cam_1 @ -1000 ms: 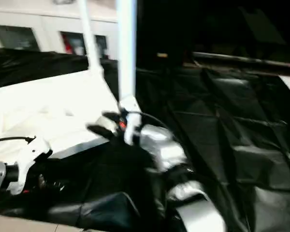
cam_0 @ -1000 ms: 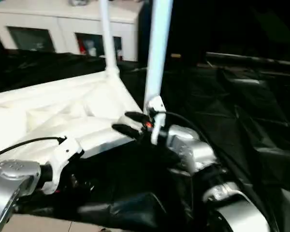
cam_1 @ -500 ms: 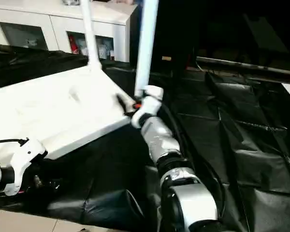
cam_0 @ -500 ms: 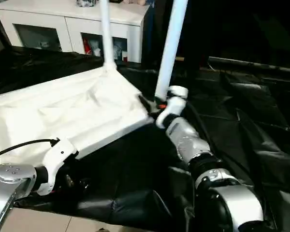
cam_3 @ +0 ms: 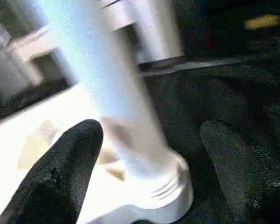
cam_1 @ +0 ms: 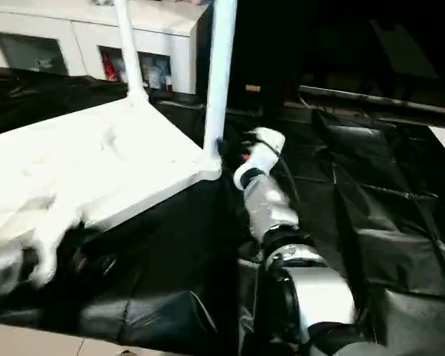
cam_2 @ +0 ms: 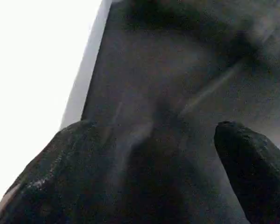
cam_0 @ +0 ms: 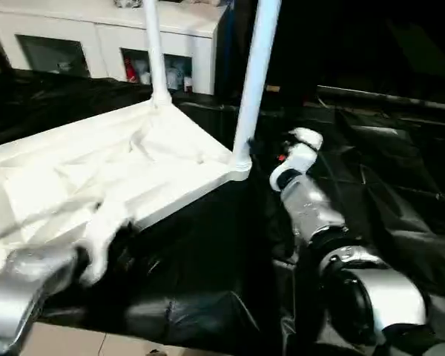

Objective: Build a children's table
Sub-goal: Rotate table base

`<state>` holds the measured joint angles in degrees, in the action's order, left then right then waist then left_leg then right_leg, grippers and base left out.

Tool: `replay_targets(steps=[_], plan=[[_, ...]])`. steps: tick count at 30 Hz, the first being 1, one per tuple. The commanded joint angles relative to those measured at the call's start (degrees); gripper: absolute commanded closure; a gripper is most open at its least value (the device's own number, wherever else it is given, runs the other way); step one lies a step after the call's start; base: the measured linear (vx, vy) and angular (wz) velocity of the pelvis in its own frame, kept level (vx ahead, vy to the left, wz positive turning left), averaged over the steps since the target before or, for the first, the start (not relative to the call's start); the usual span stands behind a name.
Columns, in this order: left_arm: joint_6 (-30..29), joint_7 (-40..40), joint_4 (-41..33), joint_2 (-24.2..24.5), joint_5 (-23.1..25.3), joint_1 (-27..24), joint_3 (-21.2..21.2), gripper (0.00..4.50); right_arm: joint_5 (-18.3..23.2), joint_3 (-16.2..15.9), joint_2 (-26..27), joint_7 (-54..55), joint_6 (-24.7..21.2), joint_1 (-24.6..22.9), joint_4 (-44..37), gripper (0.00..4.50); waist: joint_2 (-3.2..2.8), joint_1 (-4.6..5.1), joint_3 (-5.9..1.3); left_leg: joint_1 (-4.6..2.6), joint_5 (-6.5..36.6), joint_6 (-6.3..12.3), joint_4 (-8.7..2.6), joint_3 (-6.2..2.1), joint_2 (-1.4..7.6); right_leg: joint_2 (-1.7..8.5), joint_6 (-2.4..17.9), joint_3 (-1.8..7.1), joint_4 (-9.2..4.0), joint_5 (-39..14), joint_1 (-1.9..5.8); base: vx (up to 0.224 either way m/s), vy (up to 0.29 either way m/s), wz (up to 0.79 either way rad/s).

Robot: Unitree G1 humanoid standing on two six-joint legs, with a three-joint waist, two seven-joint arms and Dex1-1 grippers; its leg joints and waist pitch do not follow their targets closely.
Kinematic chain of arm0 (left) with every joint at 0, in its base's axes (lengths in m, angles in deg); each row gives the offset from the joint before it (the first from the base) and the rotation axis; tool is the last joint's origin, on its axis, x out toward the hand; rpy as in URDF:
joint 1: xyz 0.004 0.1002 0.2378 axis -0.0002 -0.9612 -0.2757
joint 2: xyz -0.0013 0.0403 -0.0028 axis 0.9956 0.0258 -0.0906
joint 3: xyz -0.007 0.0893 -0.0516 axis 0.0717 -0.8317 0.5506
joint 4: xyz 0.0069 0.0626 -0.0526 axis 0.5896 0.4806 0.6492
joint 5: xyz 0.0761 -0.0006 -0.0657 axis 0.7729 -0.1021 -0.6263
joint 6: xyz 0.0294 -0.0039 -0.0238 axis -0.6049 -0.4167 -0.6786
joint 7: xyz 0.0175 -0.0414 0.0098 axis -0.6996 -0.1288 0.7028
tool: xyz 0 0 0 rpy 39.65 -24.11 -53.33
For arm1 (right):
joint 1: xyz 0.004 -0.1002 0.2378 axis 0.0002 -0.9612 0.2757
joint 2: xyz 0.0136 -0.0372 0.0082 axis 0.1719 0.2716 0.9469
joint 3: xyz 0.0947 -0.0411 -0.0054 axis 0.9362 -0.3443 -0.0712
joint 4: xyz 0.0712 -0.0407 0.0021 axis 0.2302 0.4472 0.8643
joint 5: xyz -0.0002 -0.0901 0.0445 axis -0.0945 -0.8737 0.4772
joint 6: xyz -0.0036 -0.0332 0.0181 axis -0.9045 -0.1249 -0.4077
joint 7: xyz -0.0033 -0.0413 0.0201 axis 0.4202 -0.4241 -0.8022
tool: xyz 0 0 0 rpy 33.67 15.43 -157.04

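I see the children's table (cam_0: 119,170) lying upside down on black sheeting, ribbed underside up, all white. Two tube legs stand upright at a far and a near corner. The near-corner leg (cam_3: 116,93) rises in front of my right gripper (cam_3: 149,163), framed by its spread fingers, with no contact I can see. The tabletop's edge runs just beside my left gripper's (cam_2: 154,154) open jaws.

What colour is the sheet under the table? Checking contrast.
Black, glossy and creased sheet, clearest in the right eye view.

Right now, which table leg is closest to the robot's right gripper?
The near-corner leg, beside the right gripper; the other leg stands at the far corner.
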<state>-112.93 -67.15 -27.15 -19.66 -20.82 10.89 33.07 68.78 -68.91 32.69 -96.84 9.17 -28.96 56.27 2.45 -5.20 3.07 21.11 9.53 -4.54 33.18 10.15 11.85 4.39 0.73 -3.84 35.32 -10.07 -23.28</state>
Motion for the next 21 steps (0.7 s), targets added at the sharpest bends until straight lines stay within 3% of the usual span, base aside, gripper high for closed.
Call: replay_targets(steps=[1, 4, 6, 7, 9, 11, 12, 15, 17, 18, 21], plan=[[-0.91, 0.22, -1.17, -0.07, -1.18, 1.15, 1.03, 0.02, -4.25, -3.94, -2.02, -4.31, -1.27, -1.7, -0.79, 0.65, -1.19, 0.03, -3.39, -0.73, 17.74, -2.1, -4.22, -0.25, 1.06, 3.03, 10.81, 2.42, -3.7, -14.35, 2.18, 0.0, 0.0, 0.0], [0.09, 1.97, 0.85, -0.46, -0.01, 4.21, 1.28, 0.02, -7.22, -7.57, -4.85, -10.11, -2.68, -3.52, -2.57, 0.65, -1.3, 0.02, -3.49, -0.69, 16.77, -1.85, -4.05, -0.22, 1.01, 3.06, 10.55, 2.55, -3.74, -14.16, 2.38, 0.0, 0.0, 0.0], [0.9, 3.98, 3.21, -1.46, 1.0, 6.91, 2.14, 0.02, -8.5, -9.08, -6.62, -12.87, -3.12, -4.62, -3.9, 0.65, -1.85, -0.29, -3.65, -0.94, 15.7, -1.73, -3.82, -0.13, 0.98, 2.87, 10.86, 2.57, -3.72, -12.06, 2.33, 0.0, 0.0, 0.0], [0.9, 3.98, 3.21, -1.46, 1.0, 6.91, 2.14, 0.02, -8.5, -9.08, -6.62, -12.87, -3.12, -4.62, -3.9, 0.65, -1.5, -0.22, -3.73, -0.66, 15.05, -1.79, -3.82, -0.22, 0.98, 2.93, 11.24, 2.49, -3.54, -11.17, 2.65, 0.0, 0.0, 0.0], [-2.98, 9.3, 10.0, -0.87, 5.0, 12.12, 1.66, 0.02, -10.18, -10.63, -9.18, -14.97, -3.64, -6.66, -5.84, 0.65, -1.95, -0.19, -3.64, -0.82, 15.57, -1.86, -3.72, -0.2, 0.8, 2.6, 10.98, 2.41, -3.62, -11.25, 2.48, 0.0, 0.0, 0.0], [-4.25, 10.18, 11.22, -0.91, 4.68, 13.01, 1.64, 0.02, -10.36, -11.01, -9.53, -15.62, -3.81, -7.26, -6.73, 0.65, -1.65, -0.12, -3.68, -0.77, 16.36, -2.06, -3.75, -0.43, 0.87, 2.95, 10.97, 2.4, -3.66, -12.95, 2.73, 0.0, 0.0, 0.0], [-4.98, 10.17, 12.03, -0.76, 4.76, 13.56, 1.02, 0.02, -10.32, -11.06, -9.64, -15.77, -3.99, -7.72, -7.34, 0.65, -2.1, -0.09, -3.66, -0.71, 16.48, -2.24, -3.76, -0.54, 0.86, 3.04, 11.11, 2.39, -3.6, -13.24, 2.78, 0.0, 0.0, 0.0], [-5.67, 8.87, 14.13, -0.8, 4.93, 14.61, -1.06, 0.02, -10.23, -11.25, -9.92, -15.98, -4.84, -9.21, -9.55, 0.65, -2.13, -0.08, -3.82, -0.81, 16.18, -1.95, -3.62, -0.5, 0.88, 2.96, 12.12, 2.37, -3.6, -11.62, 2.6, 0.0, 0.0, 0.0], [-4.67, 8.63, 16.7, -1.71, 5.39, 15.73, -1.82, 0.02, -10.7, -11.68, -10.06, -16.51, -5.24, -10.25, -11.16, 0.65, -2.6, -0.19, -3.85, -0.92, 16.66, -1.88, -3.62, -0.56, 0.9, 2.9, 13.17, 2.31, -3.54, -10.16, 2.61, 0.0, 0.0, 0.0], [-3.8, 8.18, 19.11, -2.6, 5.36, 16.74, -2.22, 0.02, -10.99, -12.25, -10.17, -17.32, -5.79, -11.27, -12.97, 0.65, -2.4, -0.24, -3.75, -0.94, 16.63, -1.67, -3.62, -0.41, 0.75, 2.69, 12.86, 2.28, -3.84, -10.25, 2.58, 0.0, 0.0, 0.0], [-2.97, 8.0, 22.14, -3.3, 5.44, 17.78, -2.62, 0.02, -11.1, -12.63, -10.25, -18.38, -6.98, -12.42, -15.49, 0.65, -2.57, -0.38, -3.81, -0.93, 16.62, -1.62, -3.62, -0.55, 0.88, 2.92, 13.26, 2.3, -3.6, -9.49, 2.78, 0.0, 0.0, 0.0]])
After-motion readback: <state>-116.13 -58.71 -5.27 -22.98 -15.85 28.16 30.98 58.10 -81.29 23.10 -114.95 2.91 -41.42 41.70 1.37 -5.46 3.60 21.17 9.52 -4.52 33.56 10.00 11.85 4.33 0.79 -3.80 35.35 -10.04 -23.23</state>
